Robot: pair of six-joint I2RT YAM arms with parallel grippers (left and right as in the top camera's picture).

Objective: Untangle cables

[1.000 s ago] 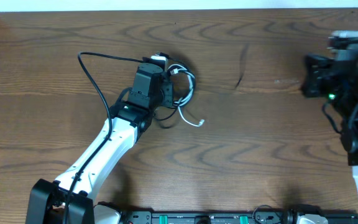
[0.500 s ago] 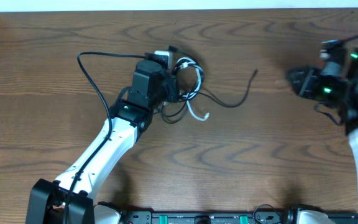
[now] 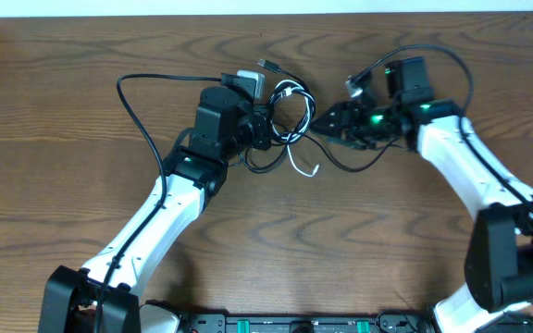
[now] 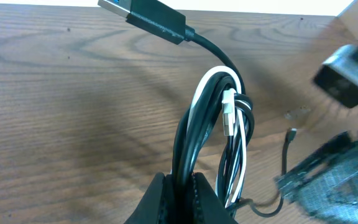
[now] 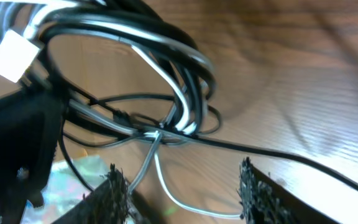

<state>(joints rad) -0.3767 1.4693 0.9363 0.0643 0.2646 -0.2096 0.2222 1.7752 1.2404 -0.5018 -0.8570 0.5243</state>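
Black-and-white cables [image 3: 285, 91] pinched by left tool [image 3: 261, 129] | right tool [image 3: 327, 122] spread, moved in beside them

A dark brown wood-grain worktop [image 3: 63, 92] lies beneath a held-up tangle of thin black cords and one white cord [image 3: 291, 118] near its far middle, with loose ends hanging over the bare wood

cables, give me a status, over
Left claw shut on the cables. Right claw open at their right side, gripping nothing. White cord wound in among the black ones, tangled.
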